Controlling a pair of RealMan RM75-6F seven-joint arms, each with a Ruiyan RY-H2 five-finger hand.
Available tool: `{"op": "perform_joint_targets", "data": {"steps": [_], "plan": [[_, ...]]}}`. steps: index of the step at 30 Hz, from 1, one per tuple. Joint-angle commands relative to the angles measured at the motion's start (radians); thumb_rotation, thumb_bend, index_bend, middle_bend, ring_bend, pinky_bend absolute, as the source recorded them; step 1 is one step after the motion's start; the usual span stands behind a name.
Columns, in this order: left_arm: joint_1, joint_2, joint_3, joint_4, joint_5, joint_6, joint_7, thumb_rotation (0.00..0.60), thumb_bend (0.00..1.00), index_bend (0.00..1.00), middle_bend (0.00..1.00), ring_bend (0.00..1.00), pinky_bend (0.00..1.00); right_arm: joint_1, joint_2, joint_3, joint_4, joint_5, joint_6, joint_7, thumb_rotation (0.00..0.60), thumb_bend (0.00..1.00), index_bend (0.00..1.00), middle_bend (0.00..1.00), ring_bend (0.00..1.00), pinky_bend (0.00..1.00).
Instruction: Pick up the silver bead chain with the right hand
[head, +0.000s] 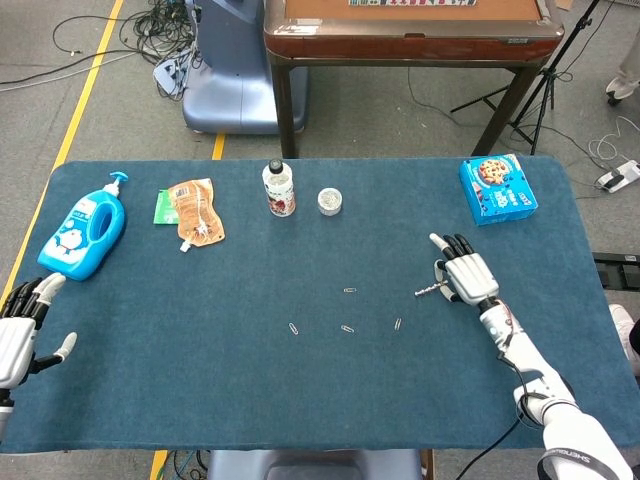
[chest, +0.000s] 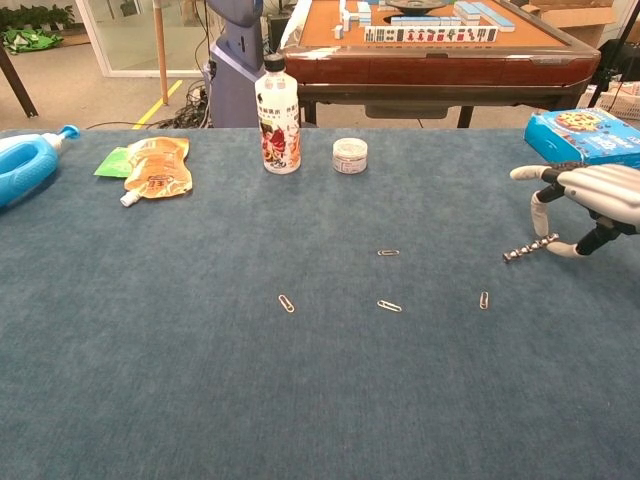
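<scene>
Left hand (head: 18, 335) in head view only — chest view without it.

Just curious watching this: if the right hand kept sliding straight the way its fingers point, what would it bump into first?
Probably nothing on the table. The right hand, holding the silver bead chain, points toward the table's far edge, passing left of the blue cookie box. Depth is hard to judge.
</scene>
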Motion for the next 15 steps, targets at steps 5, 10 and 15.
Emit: {"op": "perform_joint_targets", "data": {"steps": [5,10,15], "plan": [[0.0,-0.004,0.002,-0.004,0.005,0.004,0.014,0.6,0.36,0.0,0.0,0.0,0.0,0.001,0.073,0.012,-0.107,-0.002,0.066,-0.059,0.6,0.31,0.64,0.06,0.0,0.0],[-0.001,-0.008,0.002,-0.006,0.006,0.005,0.025,0.6,0.36,0.0,0.0,0.0,0.0,-0.009,0.15,0.018,-0.244,0.0,0.104,-0.102,0.6,0.31,0.64,0.06,0.0,0.0],[-0.004,-0.011,0.004,-0.01,0.009,0.003,0.04,0.6,0.36,0.0,0.0,0.0,0.0,-0.026,0.231,0.017,-0.404,0.002,0.123,-0.169,0.6,0.31,0.64,0.06,0.0,0.0]]}}
